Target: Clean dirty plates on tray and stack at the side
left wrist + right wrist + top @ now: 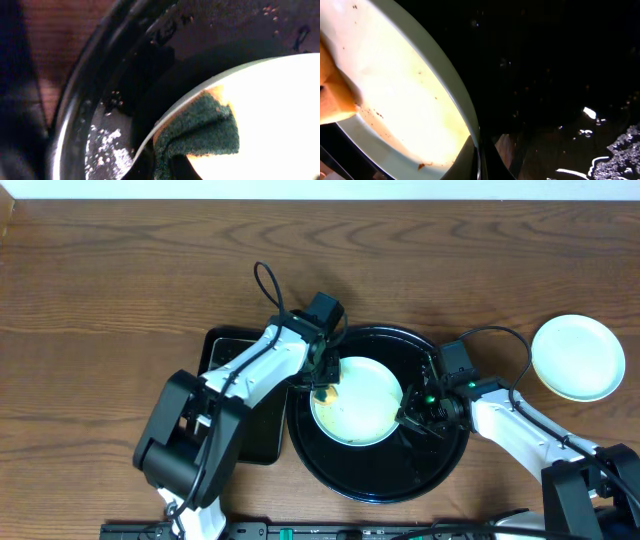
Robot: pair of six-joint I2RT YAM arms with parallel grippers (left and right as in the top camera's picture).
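A brown wood-grain counter (pixel 120 270) is seen from above, with a rectangular black tray (pixel 218 345) lying at the left, partly covered by the left arm. The left claw (pixel 324 387) is closed on a green-faced sponge (pixel 200 132), which is pressed onto the left edge of a pale yellow plate (pixel 362 402). That plate is set inside the round black tray (pixel 380 480), and its right rim is pinched by the shut right claw (pixel 409 417). A second plate (pixel 578 357), pale and clean-looking, is set on the counter at the far right, well apart from the tray.

The scrubbing is judged best done with the rim grip held firm and the sponge swept towards the brown specks seen near the plate's rim. The left claw's fingers are shown clearly in no view. Whether the plate is lifted or lying flat cannot be told. Fainter stains are hidden by glare on the plate's face. No third plate is seen.
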